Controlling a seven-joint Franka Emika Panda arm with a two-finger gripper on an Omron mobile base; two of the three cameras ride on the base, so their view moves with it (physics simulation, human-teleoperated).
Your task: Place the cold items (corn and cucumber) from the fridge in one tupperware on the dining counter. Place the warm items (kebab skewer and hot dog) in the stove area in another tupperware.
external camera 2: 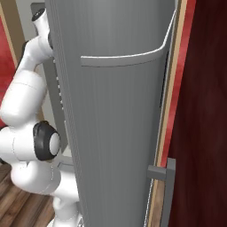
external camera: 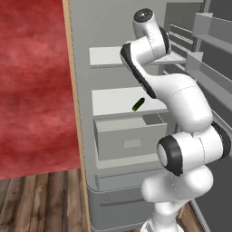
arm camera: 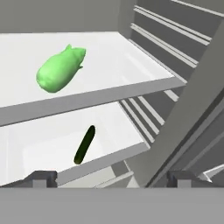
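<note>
Fridge (external camera: 86, 136) stands open, door (external camera 2: 119, 133) swung toward the right base camera. Arm (external camera: 181, 113) reaches in at shelf level. Upper shelf (arm camera: 113, 65) carries the corn (arm camera: 59, 70), husk-green, lying on its side. Lower shelf (arm camera: 39, 148) carries the cucumber (arm camera: 85, 144), near the front edge. Gripper (arm camera: 111, 177) hangs spread wide, empty, outside the shelves. Risk, my estimate: the cucumber lies close to the lip and round, so an off-centre pinch could roll it off; fingers could also clip the upper shelf edge.

Hand view close above fridge shelves (arm camera: 87, 98) (downward)
</note>
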